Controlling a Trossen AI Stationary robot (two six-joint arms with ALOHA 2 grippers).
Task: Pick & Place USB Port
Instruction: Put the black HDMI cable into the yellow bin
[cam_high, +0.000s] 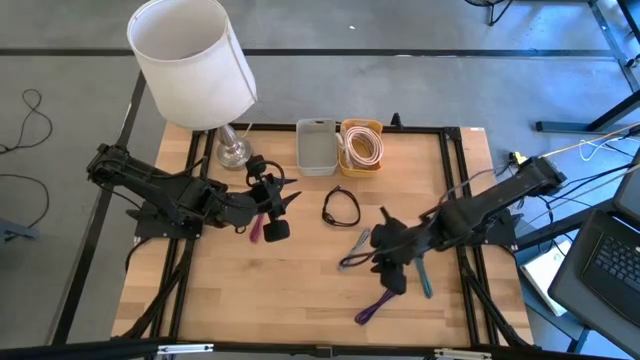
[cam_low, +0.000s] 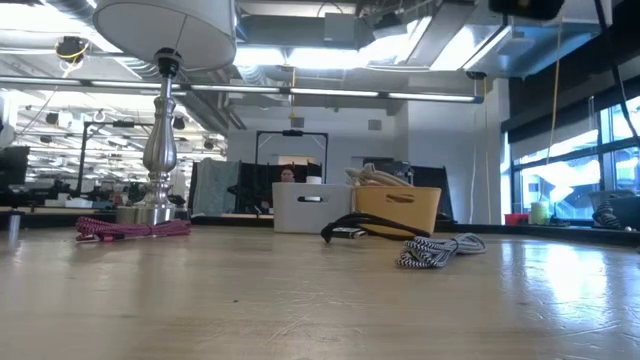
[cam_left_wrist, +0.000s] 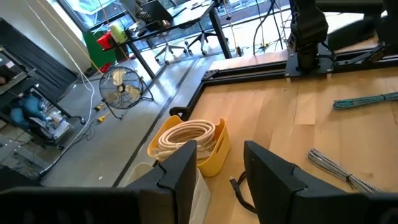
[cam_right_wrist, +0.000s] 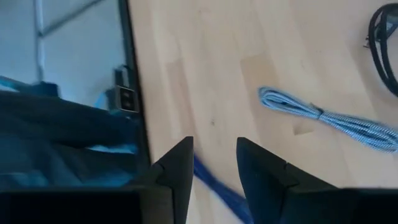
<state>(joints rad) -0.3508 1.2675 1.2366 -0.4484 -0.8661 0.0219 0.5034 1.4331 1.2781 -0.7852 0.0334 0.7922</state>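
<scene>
Several USB cables lie on the wooden table: a black one (cam_high: 341, 207), a grey-and-white striped one (cam_high: 355, 250), a purple one (cam_high: 372, 305), a teal one (cam_high: 424, 278) and a pink one (cam_high: 256, 228). My left gripper (cam_high: 288, 197) is open and empty above the table, beside the pink cable, and points toward the yellow bin (cam_left_wrist: 189, 146). My right gripper (cam_high: 388, 278) is open and empty, hovering over the purple cable (cam_right_wrist: 217, 186), with the striped cable (cam_right_wrist: 323, 116) off to one side. Neither gripper shows in the low view.
A white bin (cam_high: 317, 147) and a yellow bin (cam_high: 361, 147) holding a coiled white cable stand at the table's far edge. A lamp (cam_high: 192, 60) with a white shade stands at the far left. A black frame (cam_right_wrist: 134, 81) borders the table.
</scene>
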